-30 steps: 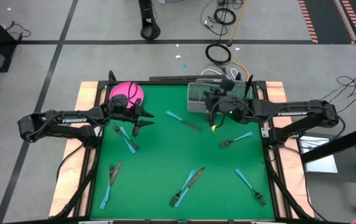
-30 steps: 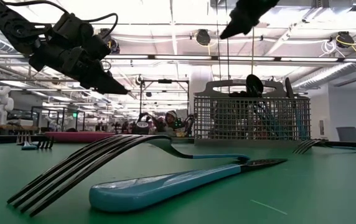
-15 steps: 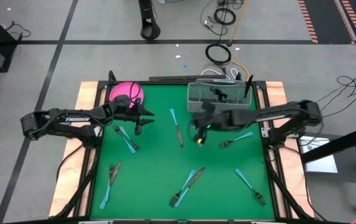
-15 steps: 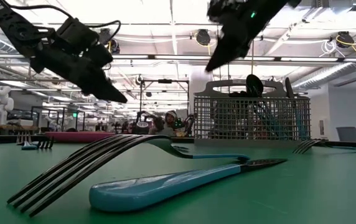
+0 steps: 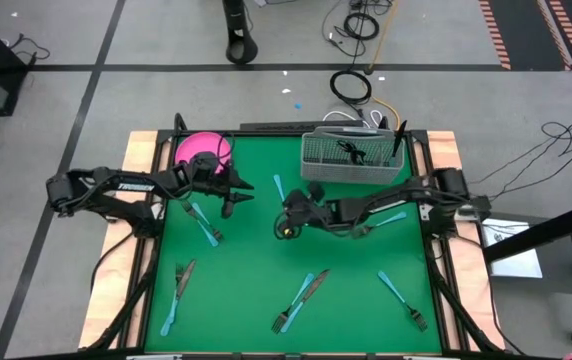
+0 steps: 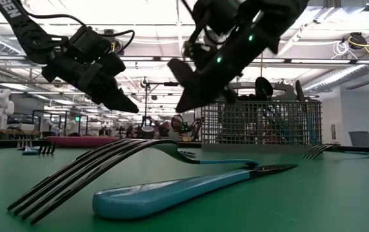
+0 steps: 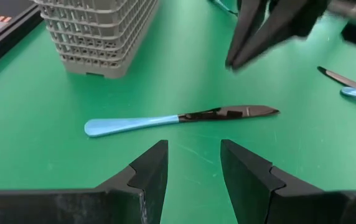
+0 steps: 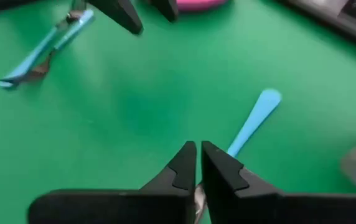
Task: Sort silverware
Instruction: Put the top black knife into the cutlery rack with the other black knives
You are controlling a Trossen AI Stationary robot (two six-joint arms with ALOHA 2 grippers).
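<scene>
Your left gripper (image 5: 230, 205) hangs at about 10 o'clock on the green worktop (image 5: 256, 270), fingers (image 7: 144, 171) parted with nothing between them. Just right of it, your right gripper (image 5: 284, 228) is low over the knife (image 5: 280, 192), fingers nearly together and empty. The two arms are close; if both go for this knife, they could collide or knock it aside. Its long axis runs roughly 12 to 6, blue handle toward the basket (image 5: 354, 160) at 12, blade toward 6, under the right gripper.

Left gripper (image 5: 232, 199) fingers apart, raised mid-table; right gripper (image 5: 284, 222) fingers nearly together, facing it.
</scene>
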